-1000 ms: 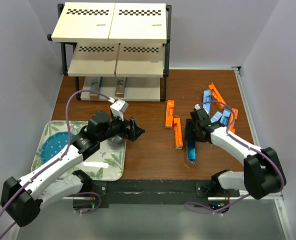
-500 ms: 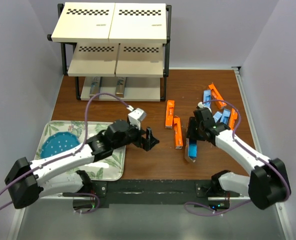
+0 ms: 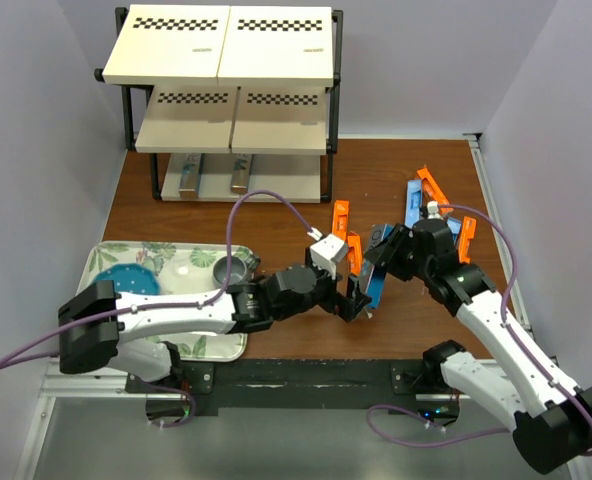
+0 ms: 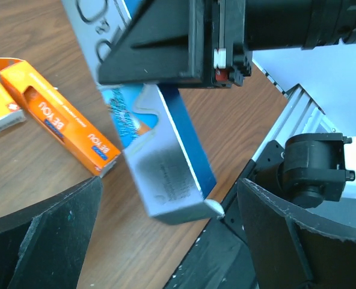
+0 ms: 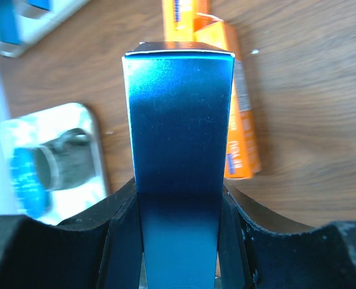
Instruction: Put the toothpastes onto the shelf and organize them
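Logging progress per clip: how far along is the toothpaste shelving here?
Done: two boxes lie on the bottom tier of the shelf. In hand: the right gripper clamps a dark blue box, left gripper open beside it. Left: orange boxes and the right-side pile on the table.

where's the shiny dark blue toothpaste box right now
The dark blue toothpaste box is just right of centre in the top view, gripped in the right claw, with the open left claw at its lower end and two orange boxes behind.
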Motion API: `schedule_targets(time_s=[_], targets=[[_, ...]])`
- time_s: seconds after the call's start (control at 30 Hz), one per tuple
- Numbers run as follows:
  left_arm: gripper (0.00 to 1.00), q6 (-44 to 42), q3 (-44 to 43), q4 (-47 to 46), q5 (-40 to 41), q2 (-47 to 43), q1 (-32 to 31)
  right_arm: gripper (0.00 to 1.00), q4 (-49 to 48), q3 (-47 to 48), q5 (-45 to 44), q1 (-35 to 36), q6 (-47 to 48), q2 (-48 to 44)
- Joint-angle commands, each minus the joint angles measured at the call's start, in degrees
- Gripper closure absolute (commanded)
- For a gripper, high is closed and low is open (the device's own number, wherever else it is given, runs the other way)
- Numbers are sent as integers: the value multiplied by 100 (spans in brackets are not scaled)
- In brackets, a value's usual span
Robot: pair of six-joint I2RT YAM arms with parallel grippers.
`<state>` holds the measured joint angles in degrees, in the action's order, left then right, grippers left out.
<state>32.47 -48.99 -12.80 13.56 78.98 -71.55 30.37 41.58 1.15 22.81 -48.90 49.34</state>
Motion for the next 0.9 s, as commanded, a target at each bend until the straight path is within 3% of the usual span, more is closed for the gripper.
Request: schedule_targets(time_s=[0.0,0.3,0.5,0.73,0.87], targets=[[0,242,-374,-329,962,222,-271,64,-180,210,386,-22,-848,-311],[1,550,-708,93,1588,592,-448,64,-470,52,667,-22,-1200,-522],[10,664,-945,128,1518,882,-500,63,-620,-45,791,-22,-1279,-539],[40,805,-902,199,1781,830,-509,62,-629,-71,791,-22,-1227,-557],[50,901,-875,313,1913,759,-509,59,-664,-115,808,-13,-1183,-540]])
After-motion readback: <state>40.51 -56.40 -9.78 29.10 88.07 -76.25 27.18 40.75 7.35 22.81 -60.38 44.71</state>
